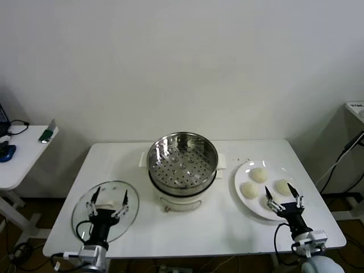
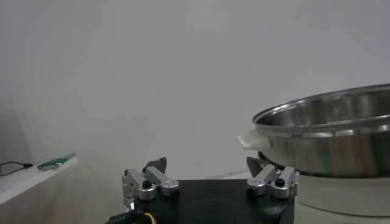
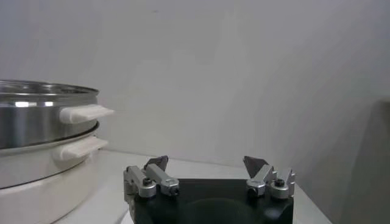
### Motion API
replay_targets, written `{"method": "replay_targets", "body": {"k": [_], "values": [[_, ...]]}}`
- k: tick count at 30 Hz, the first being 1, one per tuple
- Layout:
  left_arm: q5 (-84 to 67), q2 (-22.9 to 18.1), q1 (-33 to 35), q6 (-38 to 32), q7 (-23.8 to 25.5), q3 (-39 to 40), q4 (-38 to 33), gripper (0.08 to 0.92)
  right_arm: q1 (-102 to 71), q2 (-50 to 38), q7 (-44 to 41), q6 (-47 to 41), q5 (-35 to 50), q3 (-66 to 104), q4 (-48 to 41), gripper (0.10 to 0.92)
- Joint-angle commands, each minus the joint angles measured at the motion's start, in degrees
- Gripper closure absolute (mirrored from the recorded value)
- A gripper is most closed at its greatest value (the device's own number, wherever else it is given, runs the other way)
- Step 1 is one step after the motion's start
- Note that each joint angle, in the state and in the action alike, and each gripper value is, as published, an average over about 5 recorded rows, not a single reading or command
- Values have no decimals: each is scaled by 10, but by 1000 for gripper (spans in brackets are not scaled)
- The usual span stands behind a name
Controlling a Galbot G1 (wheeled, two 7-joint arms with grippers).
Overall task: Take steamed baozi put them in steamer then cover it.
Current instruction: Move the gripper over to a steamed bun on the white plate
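Note:
The steel steamer (image 1: 182, 164) stands at the table's middle on its white base, its perforated tray bare. It also shows in the left wrist view (image 2: 332, 131) and the right wrist view (image 3: 42, 131). Four cream-white baozi (image 1: 259, 174) lie on a white plate (image 1: 245, 202) to the right; the fourth is partly hidden behind my right gripper. The glass cover (image 1: 132, 215) with its cream handle lies flat at front left. My left gripper (image 1: 108, 200) is open above the cover. My right gripper (image 1: 282, 197) is open above the plate's front edge, beside the nearest baozi (image 1: 282, 186). Both hold nothing.
A white side table (image 1: 23, 153) with a dark cable and a green-edged object stands at the far left. Another white surface (image 1: 355, 108) shows at the far right. The table's front edge runs just below both grippers.

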Motion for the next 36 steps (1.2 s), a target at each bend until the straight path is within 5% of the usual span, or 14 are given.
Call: {"method": "replay_targets", "body": {"k": [1,6,12,19,26,36], "values": [[-1,0,0,1,1,0,1,177,3,1,-1,3,5,0,0,203],[2,3,-3,1,-1,-1,7,177,59,-63,-45,-42,-39,-4,-28,203],[0,8,-3,0,-2,-3,12,177,156,-217,-174,-140,-90,-62,-101,203],[2,11,-3,0,-2,-4,21,177,359,-340,-341,-151,-142,-236,-230,203],[1,15,-8,2,-1,-7,30,177,596,-374,-502,-120,-206,-481,-331,203],[-1,19,-13,2,-1,-11,47,177,811,-311,-543,-86,-254,-734,-460,203]]}}
